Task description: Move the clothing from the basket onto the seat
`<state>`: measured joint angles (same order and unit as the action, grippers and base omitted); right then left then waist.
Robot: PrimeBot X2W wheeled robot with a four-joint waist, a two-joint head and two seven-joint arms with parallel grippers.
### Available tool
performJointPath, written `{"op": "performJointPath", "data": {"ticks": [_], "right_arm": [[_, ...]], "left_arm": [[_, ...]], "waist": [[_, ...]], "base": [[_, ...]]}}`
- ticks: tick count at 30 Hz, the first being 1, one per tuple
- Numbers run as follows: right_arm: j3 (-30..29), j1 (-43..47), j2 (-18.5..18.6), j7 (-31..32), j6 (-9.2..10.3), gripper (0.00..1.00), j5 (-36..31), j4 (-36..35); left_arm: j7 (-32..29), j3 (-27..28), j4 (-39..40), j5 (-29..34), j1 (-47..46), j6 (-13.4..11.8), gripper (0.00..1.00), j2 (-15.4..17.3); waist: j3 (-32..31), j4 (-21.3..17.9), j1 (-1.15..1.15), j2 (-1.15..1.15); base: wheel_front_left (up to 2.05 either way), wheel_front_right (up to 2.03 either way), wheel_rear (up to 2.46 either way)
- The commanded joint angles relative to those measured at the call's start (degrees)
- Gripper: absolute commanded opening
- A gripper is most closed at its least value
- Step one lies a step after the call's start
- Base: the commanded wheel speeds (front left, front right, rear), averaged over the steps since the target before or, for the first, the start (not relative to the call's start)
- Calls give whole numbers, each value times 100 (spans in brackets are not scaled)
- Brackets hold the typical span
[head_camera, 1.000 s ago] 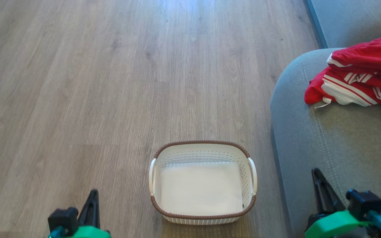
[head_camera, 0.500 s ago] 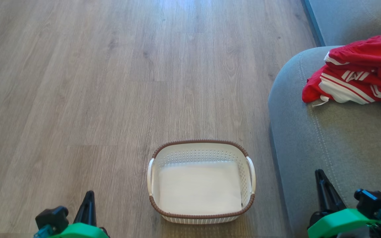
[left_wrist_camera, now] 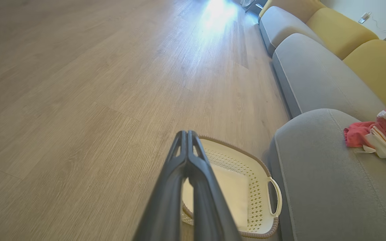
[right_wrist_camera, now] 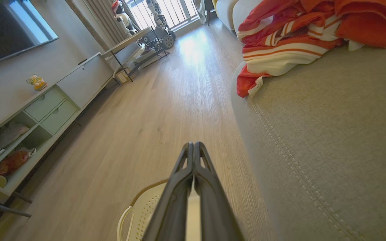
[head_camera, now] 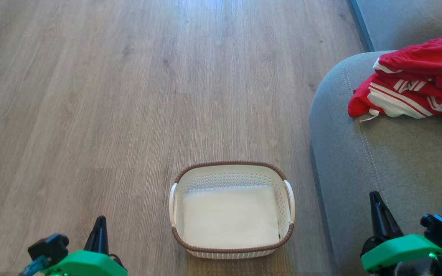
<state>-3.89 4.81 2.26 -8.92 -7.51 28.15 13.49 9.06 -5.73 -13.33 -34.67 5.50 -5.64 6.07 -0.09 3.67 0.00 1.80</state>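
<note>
- The basket (head_camera: pixel 230 178) stands upright on the wood-look floor (head_camera: pixel 129 96), with its brown woven-look rim uppermost and one white handle on each short side.
- Basket contents: one flat white liner sheet (head_camera: pixel 230 216), lying across the bottom and reaching the perforated walls.
- The seat (head_camera: pixel 390 161), a grey sofa cushion, stands just beside the basket on the basket's right. Its rounded corner and double-stitched seam are on the side toward the basket.
- The clothing (head_camera: pixel 416 88), red fabric with white stripes and panels, lies in a crumpled heap on the seat. It is well apart from the basket, to the right of it and beyond it.
- Left end effector (head_camera: pixel 100 220): fingers pressed together, gripping nothing. It is positioned over the floor, left of the basket and nearer the robot.
- Right end effector (head_camera: pixel 375 197): fingers pressed together, gripping nothing. It is positioned right of the basket, over the near part of the seat.
</note>
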Motion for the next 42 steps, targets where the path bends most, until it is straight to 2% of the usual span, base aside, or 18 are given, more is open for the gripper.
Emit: {"op": "performJointPath", "data": {"ticks": [1,42], "right_arm": [[-22,-295,34,55,1,0,159,-146],[-92,-768,86,666,1,0,2880,48]], "left_arm": [[-25,112,220,-131,-314,59,0,20],[-681,602,336,-2546,-710,325,0,-126]], "waist": [[2,-4,0,0],[73,-162,0,0]], "base": [[0,0,0],[0,0,0]]}}
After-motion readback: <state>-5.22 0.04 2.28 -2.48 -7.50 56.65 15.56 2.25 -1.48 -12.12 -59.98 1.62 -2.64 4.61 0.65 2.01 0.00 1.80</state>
